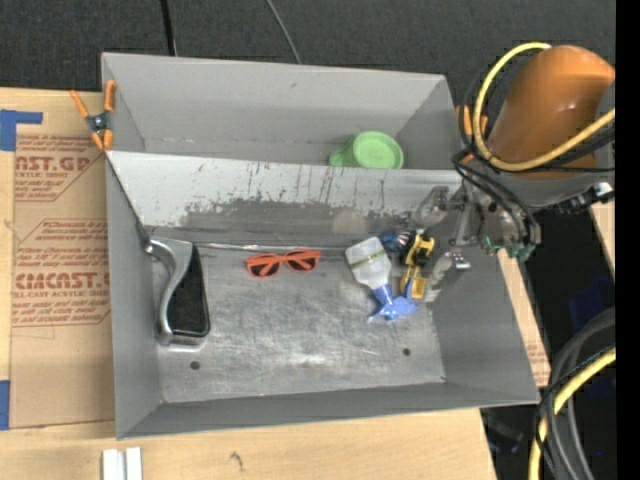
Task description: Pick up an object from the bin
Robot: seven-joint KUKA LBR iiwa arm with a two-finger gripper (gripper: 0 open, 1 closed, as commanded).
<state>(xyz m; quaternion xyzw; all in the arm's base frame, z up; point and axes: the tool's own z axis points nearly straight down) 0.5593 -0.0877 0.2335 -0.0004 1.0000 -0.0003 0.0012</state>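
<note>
The bin (300, 343) is grey metal with sloping walls, and most of its floor is bare. The arm (550, 103), under its orange cover, reaches in from the right and hangs low over the floor's right end. The jaws sit at a small cluster there, close to the right wall. Whether they are open or shut, or have hold of anything, I cannot tell.

Far off at the left wall lies a black-and-silver stapler (182, 298). Orange sunglasses (283, 262) lie mid-floor, well apart from the arm. A green cup lies in the bin's back compartment, behind the ridge.

The cluster is what matters. It has a clear bottle (367, 256) on its left, with a blue spray head at the bottle's lower end. A yellow-and-black piece (415, 265) lies nearest the jaws and is probably the thing to take.

To do this well, I judge the jaws should:
- Settle on one thing, not straddle two, since the two lie touching or nearly so.
- Come straight down, centred on the yellow-and-black piece.
- Close across its narrow side.
- Stay clear of the bottle, which looks light and likely to roll or skid away.

The sloping wall just to the right leaves little room, so the approach should stay vertical. The lift should be slow enough to show whether the bottle is dragging along.
</note>
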